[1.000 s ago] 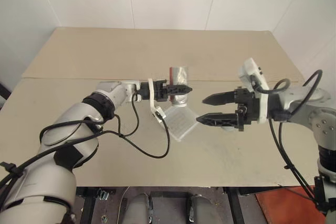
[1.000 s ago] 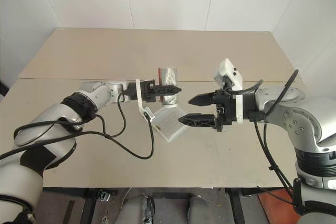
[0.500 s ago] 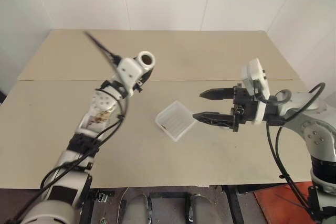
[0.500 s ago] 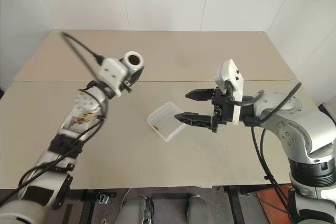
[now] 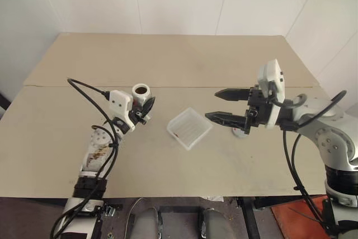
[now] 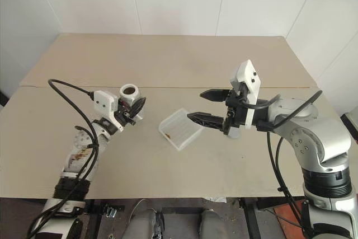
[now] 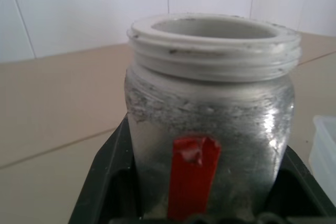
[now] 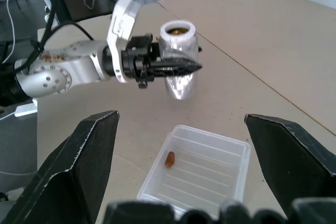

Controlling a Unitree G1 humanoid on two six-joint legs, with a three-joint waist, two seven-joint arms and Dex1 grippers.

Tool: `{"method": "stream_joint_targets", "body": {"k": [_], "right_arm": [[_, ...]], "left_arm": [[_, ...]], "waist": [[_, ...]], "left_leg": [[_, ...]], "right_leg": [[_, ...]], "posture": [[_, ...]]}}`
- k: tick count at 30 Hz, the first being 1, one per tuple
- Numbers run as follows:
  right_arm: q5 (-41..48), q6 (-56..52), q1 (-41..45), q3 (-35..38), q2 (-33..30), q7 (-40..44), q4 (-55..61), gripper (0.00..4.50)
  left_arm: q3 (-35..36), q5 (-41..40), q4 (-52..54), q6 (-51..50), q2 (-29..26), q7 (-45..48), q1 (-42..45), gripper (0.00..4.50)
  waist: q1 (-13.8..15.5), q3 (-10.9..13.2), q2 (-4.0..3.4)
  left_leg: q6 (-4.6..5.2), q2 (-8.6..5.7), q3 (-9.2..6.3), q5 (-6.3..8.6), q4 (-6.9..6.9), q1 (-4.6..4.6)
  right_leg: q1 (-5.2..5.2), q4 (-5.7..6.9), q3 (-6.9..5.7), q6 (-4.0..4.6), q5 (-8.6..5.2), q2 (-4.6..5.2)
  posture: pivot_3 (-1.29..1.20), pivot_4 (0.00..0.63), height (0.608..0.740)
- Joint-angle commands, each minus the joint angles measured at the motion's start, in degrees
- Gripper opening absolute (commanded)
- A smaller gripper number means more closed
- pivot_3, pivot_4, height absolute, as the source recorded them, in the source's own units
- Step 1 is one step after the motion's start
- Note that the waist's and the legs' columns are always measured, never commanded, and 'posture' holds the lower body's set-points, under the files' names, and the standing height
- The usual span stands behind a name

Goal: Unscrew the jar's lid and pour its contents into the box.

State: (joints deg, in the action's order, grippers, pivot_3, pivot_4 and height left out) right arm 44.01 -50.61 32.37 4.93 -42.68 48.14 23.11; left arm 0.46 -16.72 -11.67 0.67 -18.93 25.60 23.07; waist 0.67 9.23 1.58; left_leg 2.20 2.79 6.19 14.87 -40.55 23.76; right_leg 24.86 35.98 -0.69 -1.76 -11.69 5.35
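Left hand grips jar; wrist view reveals red stripe.

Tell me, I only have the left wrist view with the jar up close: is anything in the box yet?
Observer: One small brown bit lies in the box; the rest of its ribbed bottom looks bare.
Operator: Is the right tool free?
Observer: Yes, the right tool is open and holds nothing, hovering beside the box.
Operator: And the lid?
Observer: A small round pale thing lies on the table under that tool, probably the lid.
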Motion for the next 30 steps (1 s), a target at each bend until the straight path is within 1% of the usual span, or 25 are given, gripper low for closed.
{"method": "stream_joint_targets", "body": {"k": [1,2,3,6,8,12,15,17,20,22,23,24,27,29,30], "right_arm": [[0.22,1.06,0.68,0.41,-0.06,-0.21,1.67,4.47],[0.11,1.04,0.78,0.21,-0.07,-0.22,1.69,4.50],[-0.04,1.03,0.89,-0.07,0.01,-0.30,1.69,4.50],[-0.24,1.10,1.10,-0.62,0.21,-0.50,1.66,4.50],[-0.11,1.15,1.22,-0.79,0.33,-0.57,1.59,4.50],[0.23,0.94,1.00,-0.75,0.23,-0.75,1.64,4.50],[0.42,0.73,0.21,-0.21,-0.31,-0.88,2.16,4.50],[0.41,0.78,-0.53,0.35,-0.92,-0.76,2.31,4.50],[0.47,0.62,-1.90,1.73,-2.43,-0.27,1.91,4.50],[0.27,1.29,-2.94,2.93,-4.08,0.83,0.97,4.50],[0.08,1.84,-3.41,3.43,-4.83,1.53,0.44,4.50],[-0.37,2.76,-3.98,4.01,-5.78,2.61,-0.26,4.50],[-2.54,6.49,-5.96,5.07,-8.61,6.23,-2.25,4.50],[-4.65,10.47,-7.98,5.87,-10.47,9.45,-4.61,4.50],[-5.40,12.18,-8.87,6.21,-11.27,11.10,-6.08,4.50]], "left_arm": [[1.27,1.35,0.17,0.17,0.19,-0.60,-0.02,1.98],[1.48,1.46,0.33,-0.78,0.14,-0.81,-0.21,2.68],[1.56,1.83,0.39,-0.90,-0.02,-0.87,-0.57,2.90],[1.61,2.60,1.31,-0.94,-0.41,-0.41,-1.88,3.94],[1.60,3.08,2.21,-1.04,-0.65,-0.16,-2.83,4.48],[1.47,3.85,8.15,-4.11,-2.35,0.16,-5.97,4.48],[2.89,2.02,16.26,-8.64,-6.48,2.78,-10.58,4.48],[5.23,-0.40,21.46,-11.40,-9.44,4.57,-13.89,4.48],[11.69,-8.56,31.10,-16.18,-16.41,12.02,-20.56,4.48],[18.97,-17.47,37.01,-20.89,-23.57,20.41,-25.78,4.48],[21.68,-20.85,38.86,-22.84,-26.05,22.98,-27.39,4.48],[25.27,-24.34,39.67,-24.35,-28.79,26.26,-28.57,4.48],[33.15,-30.02,38.46,-26.89,-34.39,32.77,-29.26,4.48],[37.28,-32.26,36.11,-27.33,-37.04,37.59,-29.03,4.48],[38.19,-32.42,35.13,-27.05,-37.68,39.28,-28.92,4.48]], "waist": [[-0.10,0.00,0.00],[-0.13,0.00,0.00],[-0.13,0.00,0.00],[-0.13,0.00,0.00],[-0.11,0.00,0.00],[-0.12,0.00,0.00],[-0.23,-0.01,-0.01],[-0.35,-0.01,-0.02],[-0.64,-0.02,-0.02],[-0.78,-0.02,-0.02],[-0.89,-0.01,-0.01],[-0.83,-0.02,-0.04],[-0.30,-0.02,-0.09],[-0.21,-0.02,-0.09],[-0.21,-0.02,-0.09]], "left_leg": [[0.00,0.00,0.00,0.00,0.00,0.00],[0.00,0.01,-0.01,0.00,0.00,0.00],[0.00,0.01,-0.01,0.00,0.00,0.00],[0.00,0.02,-0.01,0.00,0.00,0.00],[0.01,0.02,-0.01,0.00,0.00,0.00],[0.01,0.03,-0.01,0.01,0.00,0.02],[0.02,0.05,-0.03,0.02,0.01,0.02],[0.02,0.08,-0.05,0.02,0.03,0.02],[0.01,0.12,-0.09,0.02,0.04,0.02],[0.02,0.10,-0.18,0.03,0.14,0.01],[0.01,0.12,-0.19,0.02,0.15,0.02],[0.00,0.14,-0.23,0.02,0.15,0.03],[-0.02,0.08,-0.23,0.01,0.16,-0.09],[-0.02,0.07,-0.05,0.01,0.16,-0.21],[-0.02,0.07,0.08,0.01,0.16,-0.23]], "right_leg": [[0.01,0.00,0.00,0.00,0.00,0.00],[0.02,0.00,0.00,0.00,0.00,-0.01],[0.02,0.00,0.01,0.00,0.00,0.00],[0.02,0.00,0.01,0.00,0.00,0.00],[0.02,0.00,0.01,0.00,0.00,0.01],[0.03,-0.01,0.01,0.00,0.00,0.01],[0.06,-0.01,0.01,0.00,0.00,0.01],[0.11,0.01,0.07,0.01,0.00,0.01],[0.13,0.02,0.05,0.03,0.00,0.00],[0.21,0.01,0.14,0.05,-0.02,0.05],[0.26,0.04,0.15,0.06,-0.03,0.04],[0.25,0.03,0.12,0.07,-0.04,0.01],[0.15,-0.02,0.10,0.09,-0.06,0.06],[0.05,-0.06,0.08,0.14,-0.14,0.04],[0.04,-0.05,0.08,0.19,-0.18,0.03]], "posture": [[0.00,0.150,0.740],[0.00,0.150,0.740],[0.00,0.150,0.740],[0.00,0.150,0.740],[0.00,0.150,0.740],[0.00,0.150,0.740],[0.00,0.150,0.740],[0.00,0.150,0.740],[0.00,0.150,0.740],[0.00,0.150,0.740],[0.00,0.150,0.740],[0.00,0.150,0.740],[0.00,0.150,0.740],[0.00,0.150,0.740],[0.00,0.150,0.740]]}}
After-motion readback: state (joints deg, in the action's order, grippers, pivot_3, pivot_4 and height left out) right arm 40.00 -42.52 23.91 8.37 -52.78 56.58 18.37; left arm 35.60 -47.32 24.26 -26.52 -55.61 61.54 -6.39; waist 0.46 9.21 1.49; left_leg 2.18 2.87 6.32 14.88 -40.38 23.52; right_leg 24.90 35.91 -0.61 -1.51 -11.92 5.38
